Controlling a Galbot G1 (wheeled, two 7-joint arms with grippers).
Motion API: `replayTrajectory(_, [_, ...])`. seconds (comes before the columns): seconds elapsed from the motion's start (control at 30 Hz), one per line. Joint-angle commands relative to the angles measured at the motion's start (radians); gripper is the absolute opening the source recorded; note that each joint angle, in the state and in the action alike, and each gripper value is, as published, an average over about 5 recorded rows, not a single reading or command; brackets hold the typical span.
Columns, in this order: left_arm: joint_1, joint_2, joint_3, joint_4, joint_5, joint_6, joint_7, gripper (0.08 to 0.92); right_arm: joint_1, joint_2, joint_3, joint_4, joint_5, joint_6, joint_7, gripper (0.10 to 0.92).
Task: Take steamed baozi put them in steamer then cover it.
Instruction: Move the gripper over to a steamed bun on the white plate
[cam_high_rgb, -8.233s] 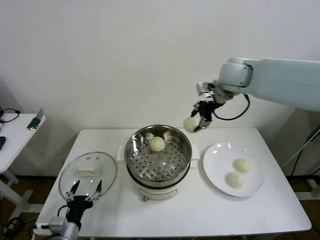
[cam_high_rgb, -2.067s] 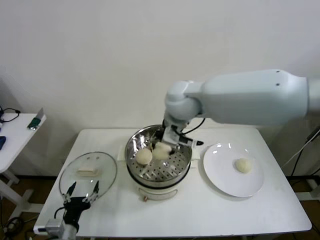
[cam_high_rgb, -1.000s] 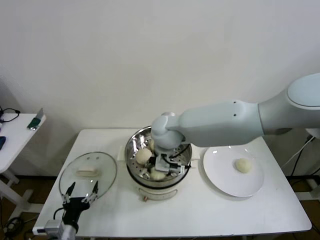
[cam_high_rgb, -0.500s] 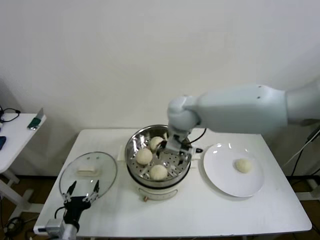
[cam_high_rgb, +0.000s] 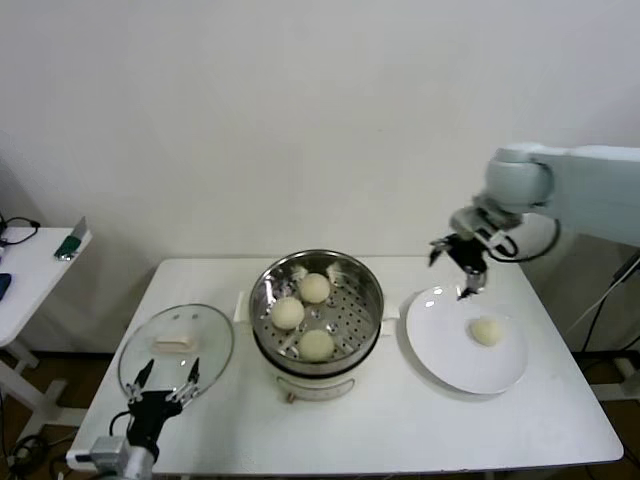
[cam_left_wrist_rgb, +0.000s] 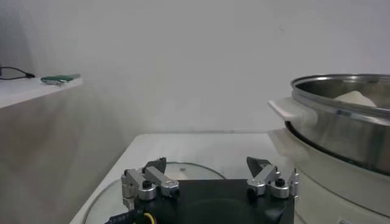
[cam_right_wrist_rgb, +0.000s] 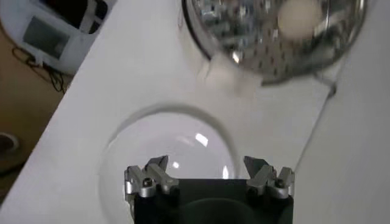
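We are viewing three smooth baozi (cam_high_rgb: 301, 315) in the perforated steel steamer (cam_high_rgb: 316, 311) | right gripper (cam_high_rgb: 458, 267) spread, empty, hovering above the white plate (cam_high_rgb: 445, 352) holding one bun (cam_high_rgb: 486, 331) | left gripper (cam_high_rgb: 158, 389) spread beside the glass cover (cam_high_rgb: 175, 345)

The left gripper (cam_left_wrist_rgb: 209, 176), black with metal finger joints, is held with its jaws spread wide and nothing between them, well above the round clear glass cover (cam_left_wrist_rgb: 183, 171) lying flat on the white bench (cam_left_wrist_rgb: 201, 146). Close beside it stands the shiny stainless-steel steamer (cam_left_wrist_rgb: 341, 125) on its white base, one pale cream bun (cam_left_wrist_rgb: 356, 98) peeking above the rim.
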Motion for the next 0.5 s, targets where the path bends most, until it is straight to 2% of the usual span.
replayTrajectory(0.03, [0.010,-0.005,0.001,-0.005,0.009,-0.001,0.001,0.823,-0.315,-0.238,0.190,-0.188,-0.131,-0.061,-0.001,0.823])
replayTrajectory(0.5, [0.031,-0.022,-0.010,-0.011,0.028,0.002,0.004,0.823,-0.736,-0.061,0.566,-0.486,-0.288,-0.020,0.013,0.823])
